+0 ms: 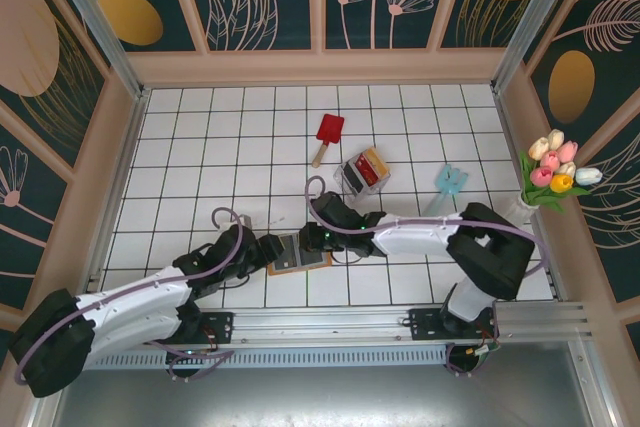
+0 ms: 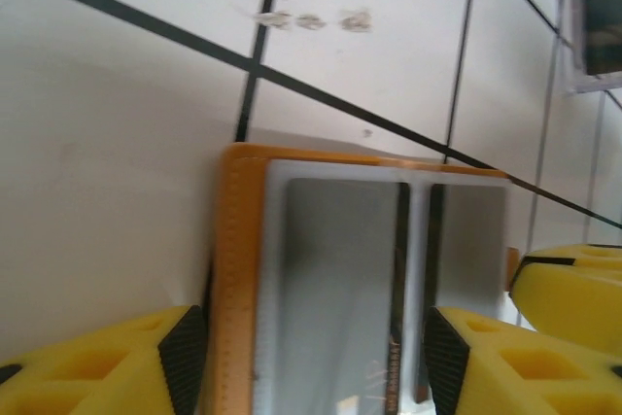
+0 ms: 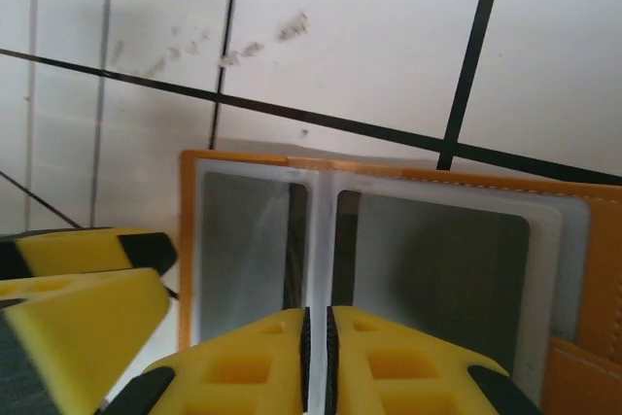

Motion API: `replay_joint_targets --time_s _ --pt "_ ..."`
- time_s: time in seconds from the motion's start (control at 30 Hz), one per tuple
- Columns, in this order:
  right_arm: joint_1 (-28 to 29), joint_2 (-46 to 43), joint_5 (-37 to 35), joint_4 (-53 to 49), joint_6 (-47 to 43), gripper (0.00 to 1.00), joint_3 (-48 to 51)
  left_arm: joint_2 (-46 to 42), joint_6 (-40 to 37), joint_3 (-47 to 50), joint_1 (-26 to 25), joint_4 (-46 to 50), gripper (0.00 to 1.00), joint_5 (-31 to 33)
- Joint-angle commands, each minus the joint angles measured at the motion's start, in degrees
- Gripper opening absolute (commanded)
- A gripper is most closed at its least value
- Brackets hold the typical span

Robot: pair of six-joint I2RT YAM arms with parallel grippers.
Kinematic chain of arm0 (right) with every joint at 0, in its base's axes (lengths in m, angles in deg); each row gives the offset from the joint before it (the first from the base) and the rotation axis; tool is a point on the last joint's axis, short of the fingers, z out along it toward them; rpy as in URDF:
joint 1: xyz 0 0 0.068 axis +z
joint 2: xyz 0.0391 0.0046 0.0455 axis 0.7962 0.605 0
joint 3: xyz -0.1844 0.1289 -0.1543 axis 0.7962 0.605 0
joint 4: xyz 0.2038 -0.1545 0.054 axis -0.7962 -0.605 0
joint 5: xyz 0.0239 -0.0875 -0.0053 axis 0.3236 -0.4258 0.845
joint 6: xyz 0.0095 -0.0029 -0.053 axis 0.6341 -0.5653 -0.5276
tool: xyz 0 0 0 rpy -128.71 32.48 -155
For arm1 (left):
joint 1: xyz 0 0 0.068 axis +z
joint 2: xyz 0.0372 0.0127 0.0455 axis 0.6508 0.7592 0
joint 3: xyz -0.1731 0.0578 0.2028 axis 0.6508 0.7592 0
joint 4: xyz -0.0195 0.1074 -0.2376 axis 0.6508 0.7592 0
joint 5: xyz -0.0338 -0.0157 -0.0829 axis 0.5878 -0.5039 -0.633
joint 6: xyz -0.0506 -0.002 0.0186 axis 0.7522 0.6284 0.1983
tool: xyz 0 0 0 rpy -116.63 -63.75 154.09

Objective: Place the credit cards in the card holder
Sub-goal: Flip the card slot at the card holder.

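The orange, stitched, leather-look card holder [image 1: 300,252] lies open on the tiled table [image 1: 200,147]. The left gripper [image 2: 311,366] straddles it with jaws apart, gripping nothing. The right gripper [image 3: 316,357] has its jaws nearly together, possibly pinching the card holder's white centre strip.

We see the card holder [image 3: 428,259] lying open and flat on the white-tiled counter [image 3: 369,36]. Its orange border frames two pale-edged pockets with grey interiors, separated by a white centre strip. The right fingers [image 3: 243,371] occupy the bottom centre of the frame. They are pressed almost together, leaving only a thin dark slit that lines up with the centre strip. The left fingers [image 3: 78,323], yellow with black pads, sit at the lower left, just beside the holder's left edge. Faint smudges [image 3: 243,46] mark the tile beyond.
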Motion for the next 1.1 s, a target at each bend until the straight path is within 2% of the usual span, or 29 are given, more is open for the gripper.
replay_joint_targets --time_s 0.0,0.17,0.33,0.5,0.67,0.87,1.07 --pt "-0.1 2.5 -0.5 -2.8 0.2 0.15 -1.1 0.6 0.8 -0.2 0.6 1.1 0.65 1.1" --pt "-0.9 3.6 -1.4 -3.5 1.3 0.15 0.8 2.1 -0.8 0.3 0.6 -5.1 0.62 -2.1" --pt "-1.5 4.2 -1.7 -3.6 2.5 0.15 2.1 2.0 -1.0 0.1 0.6 -8.7 0.38 -3.2" --pt "-1.8 4.6 -2.1 -3.8 2.9 0.14 2.3 -2.8 0.0 1.4 0.6 -10.8 0.23 -2.6" --pt "-1.9 4.8 -2.1 -3.6 3.0 0.14 2.2 -3.8 0.5 2.8 0.6 -14.9 0.14 -4.3" --pt "-2.0 4.2 -2.1 -2.8 3.3 0.14 2.2 2.8 -1.2 0.7 0.6 -18.5 0.04 -8.0" --pt "-2.8 0.3 -3.3 -1.4 4.0 0.16 3.0 5.3 -1.9 -2.7 0.6 -19.6 0.0 -8.2"
